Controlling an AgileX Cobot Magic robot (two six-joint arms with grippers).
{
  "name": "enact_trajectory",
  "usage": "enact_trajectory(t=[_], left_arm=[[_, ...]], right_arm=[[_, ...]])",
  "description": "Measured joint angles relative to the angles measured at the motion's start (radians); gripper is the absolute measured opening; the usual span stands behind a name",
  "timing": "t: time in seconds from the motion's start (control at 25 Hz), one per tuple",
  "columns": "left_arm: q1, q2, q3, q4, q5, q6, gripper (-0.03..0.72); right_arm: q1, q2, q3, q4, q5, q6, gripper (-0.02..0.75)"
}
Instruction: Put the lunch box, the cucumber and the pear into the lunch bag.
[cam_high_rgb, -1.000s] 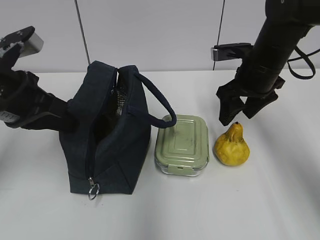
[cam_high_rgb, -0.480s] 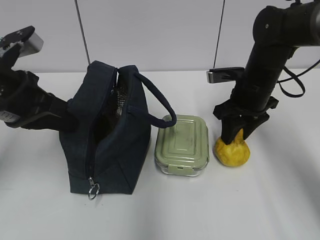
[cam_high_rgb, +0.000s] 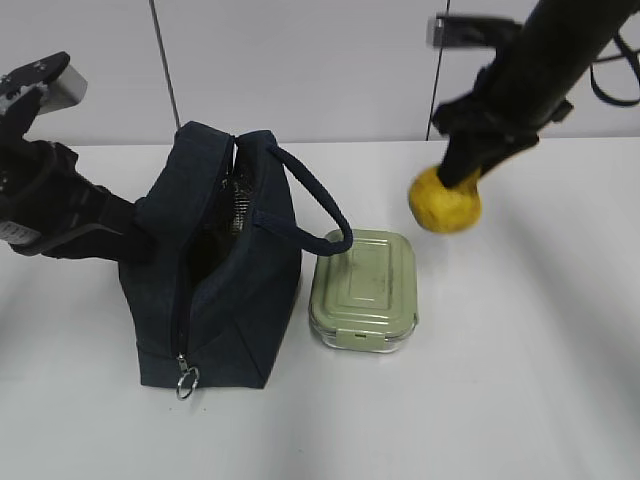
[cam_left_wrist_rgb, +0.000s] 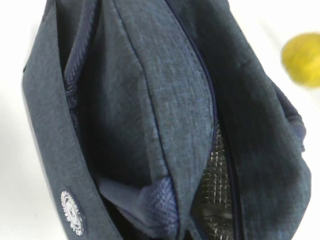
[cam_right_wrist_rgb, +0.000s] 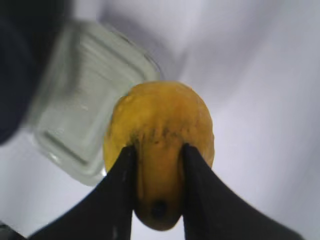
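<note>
The dark navy lunch bag (cam_high_rgb: 215, 290) stands open at the left, its silver lining (cam_left_wrist_rgb: 217, 165) showing in the left wrist view. My left gripper (cam_high_rgb: 135, 222) is at the bag's left upper edge and holds it; its fingers are hidden by the fabric. My right gripper (cam_high_rgb: 462, 170) is shut on the neck of the yellow pear (cam_high_rgb: 445, 200) and holds it in the air, above and to the right of the lunch box (cam_high_rgb: 365, 288). In the right wrist view the fingers (cam_right_wrist_rgb: 122, 180) clamp the pear (cam_right_wrist_rgb: 160, 115) over the lunch box (cam_right_wrist_rgb: 85, 115). The cucumber is not in view.
The bag's loop handle (cam_high_rgb: 320, 205) arches over the lunch box's left edge. The zipper's ring pull (cam_high_rgb: 186, 380) hangs at the bag's front. The white table (cam_high_rgb: 520, 380) stretches to the right and front. A grey wall stands behind.
My right gripper came down onto the pear, shut on its neck and lifted it up and a little left off the table. The left arm and the bag have not moved.
</note>
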Motion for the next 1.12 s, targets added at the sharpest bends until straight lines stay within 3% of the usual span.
enact_trajectory(t=[0.24, 0.36, 0.44, 0.64, 0.92, 1.04, 1.12], left_arm=[[0.0, 0.0, 0.0, 0.0, -0.004, 0.0, -0.016], [0.0, 0.0, 0.0, 0.0, -0.005, 0.0, -0.016], [0.0, 0.0, 0.0, 0.001, -0.006, 0.0, -0.016], [0.0, 0.0, 0.0, 0.002, -0.006, 0.0, -0.016], [0.0, 0.0, 0.0, 0.002, -0.006, 0.0, -0.016], [0.0, 0.0, 0.0, 0.002, -0.006, 0.0, -0.016], [0.0, 0.0, 0.0, 0.002, -0.006, 0.0, -0.016]], right_arm=[[0.032, -0.066, -0.063, 0.57, -0.041, -0.336, 0.182], [0.095, -0.06, -0.066, 0.716, -0.095, -0.456, 0.182], [0.146, -0.043, -0.067, 0.752, -0.131, -0.515, 0.182], [0.234, 0.056, -0.067, 0.741, -0.163, -0.567, 0.182], [0.238, 0.127, -0.067, 0.357, -0.176, -0.355, 0.182], [0.238, 0.133, -0.067, 0.335, -0.168, -0.332, 0.192], [0.238, 0.133, -0.067, 0.342, -0.159, -0.331, 0.251]])
